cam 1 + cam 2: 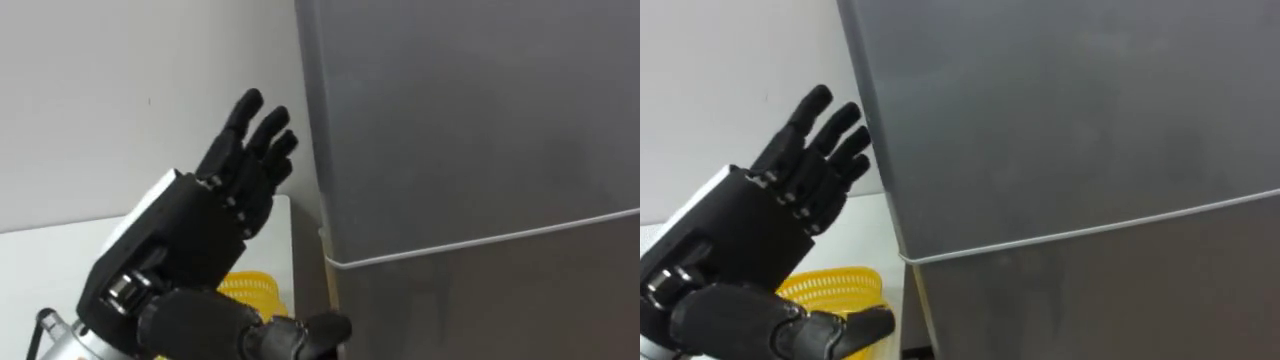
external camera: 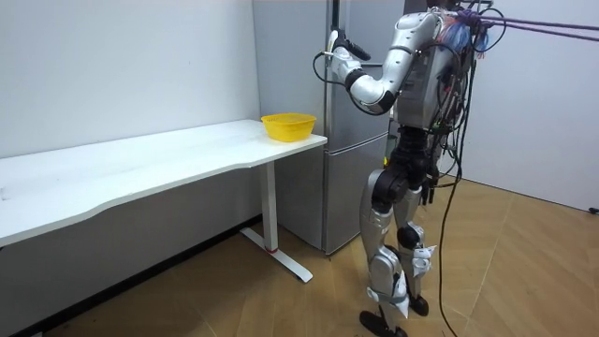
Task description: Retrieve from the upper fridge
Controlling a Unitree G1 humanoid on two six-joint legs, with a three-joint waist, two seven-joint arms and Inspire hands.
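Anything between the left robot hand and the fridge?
Nothing. In the left eye view the left robot hand, fingers straight, is raised beside the left edge of the fridge; the gap is bare, white wall behind.

- The table (image 2: 140, 164) lies left of the fridge (image 1: 470, 130), its end just beside it.
- The bowl (image 2: 287, 124) sits on that table end, near the fridge.
- The robot stands before the fridge, left hand (image 1: 205, 222) up just left of its front edge, above the bowl.
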